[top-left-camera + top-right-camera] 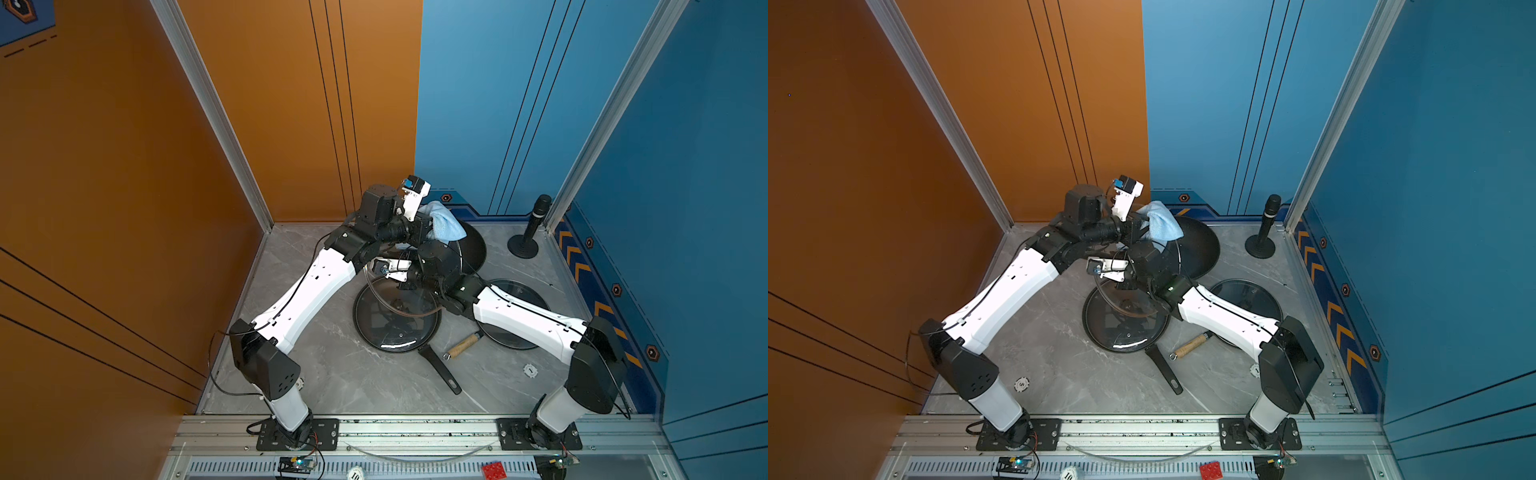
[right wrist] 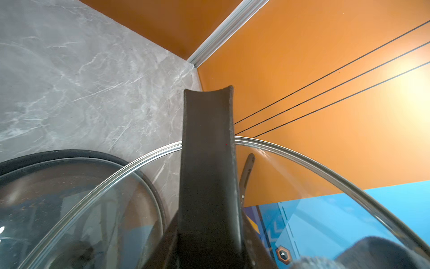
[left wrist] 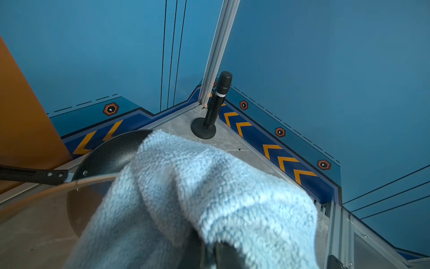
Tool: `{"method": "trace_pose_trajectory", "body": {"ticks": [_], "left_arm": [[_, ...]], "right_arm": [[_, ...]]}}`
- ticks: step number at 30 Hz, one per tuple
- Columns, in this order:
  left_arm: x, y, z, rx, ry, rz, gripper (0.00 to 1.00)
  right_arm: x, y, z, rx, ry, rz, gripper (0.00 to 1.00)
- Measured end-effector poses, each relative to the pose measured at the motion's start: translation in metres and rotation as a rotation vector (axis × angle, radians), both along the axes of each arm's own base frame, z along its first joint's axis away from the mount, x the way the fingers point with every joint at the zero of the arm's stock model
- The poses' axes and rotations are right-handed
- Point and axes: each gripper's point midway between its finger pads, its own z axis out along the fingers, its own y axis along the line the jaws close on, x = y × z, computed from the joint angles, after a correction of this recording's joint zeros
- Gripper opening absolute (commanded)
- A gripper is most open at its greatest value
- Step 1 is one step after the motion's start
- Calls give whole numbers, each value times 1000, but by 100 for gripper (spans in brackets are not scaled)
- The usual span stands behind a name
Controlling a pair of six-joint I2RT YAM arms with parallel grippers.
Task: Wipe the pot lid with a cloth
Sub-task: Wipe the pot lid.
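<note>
My left pincer (image 3: 210, 252) grips the cloth (image 3: 186, 186); my right pincer (image 2: 208, 104) clamps the raised lid (image 2: 302, 198) by its handle. At frame centre, a pan (image 1: 358, 322) carries a second lid (image 1: 395, 334).

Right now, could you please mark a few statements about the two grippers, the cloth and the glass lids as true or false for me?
1. The left gripper is shut on the fluffy light-blue cloth. True.
2. The right gripper is open and empty. False: the right gripper is shut on the handle of the clear glass pot lid, holding it raised off the table.
3. The black microphone on its round stand lies tipped over. False: the microphone stands upright in the far corner.
4. The black frying pan at the table's middle carries a second glass lid. True.
</note>
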Motion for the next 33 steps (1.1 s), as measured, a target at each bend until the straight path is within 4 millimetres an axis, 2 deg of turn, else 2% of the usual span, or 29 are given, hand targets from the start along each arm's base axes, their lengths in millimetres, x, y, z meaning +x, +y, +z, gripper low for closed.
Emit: {"method": "trace_pose_trajectory", "body": {"ticks": [4, 9, 12, 13, 16, 19, 24, 26, 28, 30, 33], "left_arm": [[22, 27, -10, 22, 10, 108, 0], [57, 89, -49, 116, 54, 340, 0], [73, 130, -74, 170, 93, 478, 0], [77, 140, -77, 177, 95, 517, 0], [81, 178, -80, 202, 97, 651, 0], [80, 212, -79, 224, 103, 778, 0], [70, 257, -64, 176, 100, 925, 0], [62, 266, -50, 133, 87, 949, 0], [55, 262, -34, 87, 65, 938, 0], [47, 241, -17, 47, 40, 885, 0], [35, 185, 6, -2, 2, 746, 0]], "right_arm": [[2, -4, 1, -2, -43, -28, 0], [2, -15, -5, -30, -68, -76, 0], [1, -24, 2, -33, -96, -103, 0], [1, -26, 3, -45, -104, -106, 0], [1, -30, 5, -47, -115, -123, 0], [5, -33, 15, -15, -141, -145, 0], [16, -46, 38, 111, -146, -215, 1], [28, -59, 48, 203, -129, -279, 5], [44, -77, 58, 326, -102, -389, 4], [66, -94, 73, 482, -84, -520, 1], [92, -118, 93, 772, -57, -699, 0]]}}
